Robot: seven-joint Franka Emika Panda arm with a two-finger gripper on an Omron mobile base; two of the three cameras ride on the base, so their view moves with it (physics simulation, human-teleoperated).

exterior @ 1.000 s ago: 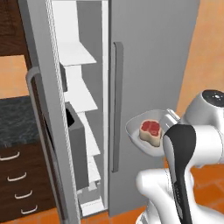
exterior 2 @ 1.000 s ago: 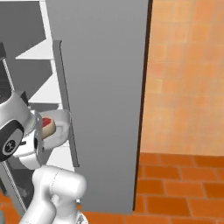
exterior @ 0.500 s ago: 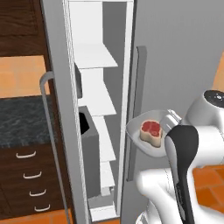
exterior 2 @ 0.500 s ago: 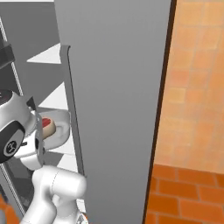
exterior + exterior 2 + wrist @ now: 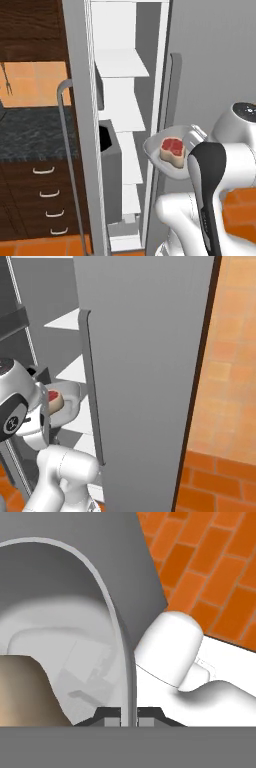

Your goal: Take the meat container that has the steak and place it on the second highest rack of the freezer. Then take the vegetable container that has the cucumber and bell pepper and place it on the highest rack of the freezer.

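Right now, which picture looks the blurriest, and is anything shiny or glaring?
Hand view: most blurry, the bowl rim and the steak are too close, smeared and huge. Left base view: sharper, the steak is clear, soft grey shadows on the freezer shelves. Right base view: flat, even light on the grey door, no glare.

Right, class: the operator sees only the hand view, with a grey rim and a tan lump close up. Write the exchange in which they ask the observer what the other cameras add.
Operator: What is that tan lump?
Observer: In the left base view it is the steak, red on top, lying in the meat container.
Operator: Is the freezer open?
Observer: Yes. The freezer door stands open and white racks show inside, stacked one above another.
Operator: Is the container on a rack yet?
Observer: No. The right base view shows it held out in front of the racks, level with a middle one, by the gripper.
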